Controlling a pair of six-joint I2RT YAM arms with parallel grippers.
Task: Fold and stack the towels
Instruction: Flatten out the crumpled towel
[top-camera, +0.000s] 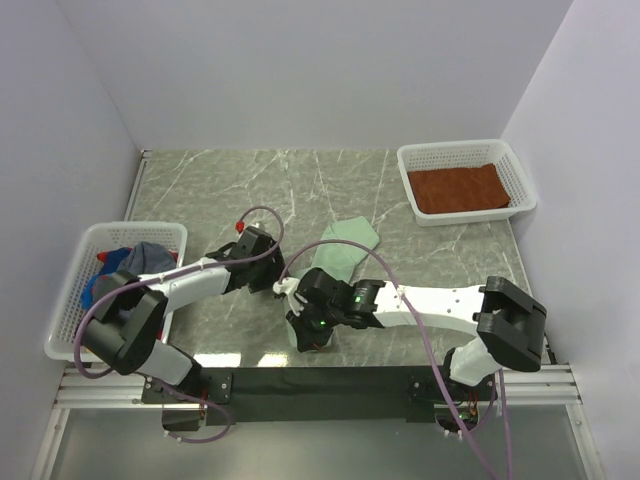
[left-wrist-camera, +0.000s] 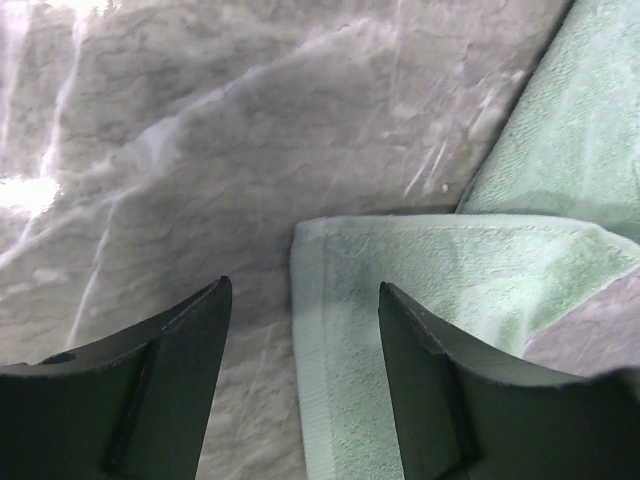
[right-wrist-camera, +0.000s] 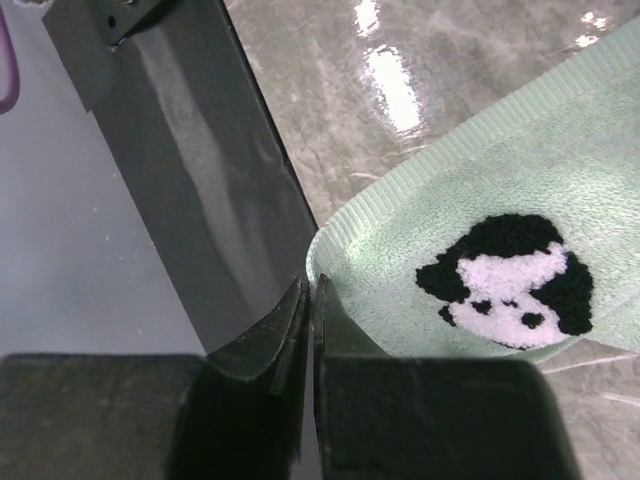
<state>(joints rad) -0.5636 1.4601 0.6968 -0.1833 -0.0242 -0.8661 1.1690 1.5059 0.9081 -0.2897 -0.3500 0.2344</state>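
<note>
- The mint towel (top-camera: 345, 250) lay partly doubled over at mid-counter (top-camera: 250, 190), its near end drawn toward the arm bases.
- The right jaws were clenched on a near corner hem of that towel, just beside a panda print (right-wrist-camera: 505, 270). The corner curved up off the counter.
- The left jaws stood apart, grasping nothing, above another free corner of the towel, with one finger over bare counter and the other over cloth.
- The step in hand appeared to be securing this second corner, so that both arms could carry the edge over for a fold.
- To do it well, the left jaws had to descend until the hem sat between them, then close on that corner's layer only, not on the cloth beyond.
- Both grips needed to sit equally close to their corners, or the folded edge would likely have skewed.
- The lift was best kept low and the edge taut, so that no slack bunched mid-towel.
- A rust towel (top-camera: 458, 188) lay flat in the right basket (top-camera: 412, 158).
- Further towels (top-camera: 140, 258) sat heaped in the left basket (top-camera: 70, 290).
</note>
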